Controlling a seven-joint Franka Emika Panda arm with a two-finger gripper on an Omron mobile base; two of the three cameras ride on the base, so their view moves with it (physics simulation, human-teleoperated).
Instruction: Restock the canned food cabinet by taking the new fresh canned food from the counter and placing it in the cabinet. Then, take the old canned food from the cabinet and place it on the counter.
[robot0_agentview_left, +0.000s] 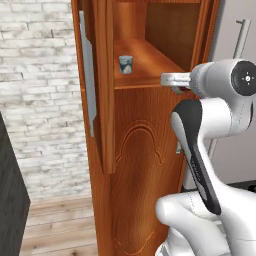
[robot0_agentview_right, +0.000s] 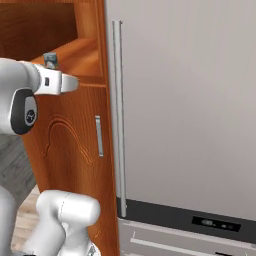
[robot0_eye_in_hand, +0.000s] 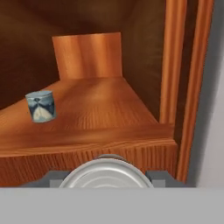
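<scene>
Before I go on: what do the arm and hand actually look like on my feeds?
The arm is glossy white with rounded, bulbous links, a dark grey stripe down its forearm and black round joint caps with small pale markings. The hand is a pale grey boxy block. No cables show.

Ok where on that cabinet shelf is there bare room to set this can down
The shelf is bare from the old canned food at its left across to the right side wall, and back to the rear panel. Only the left front is taken. The gripper holds the new can at the shelf's front edge.
</scene>
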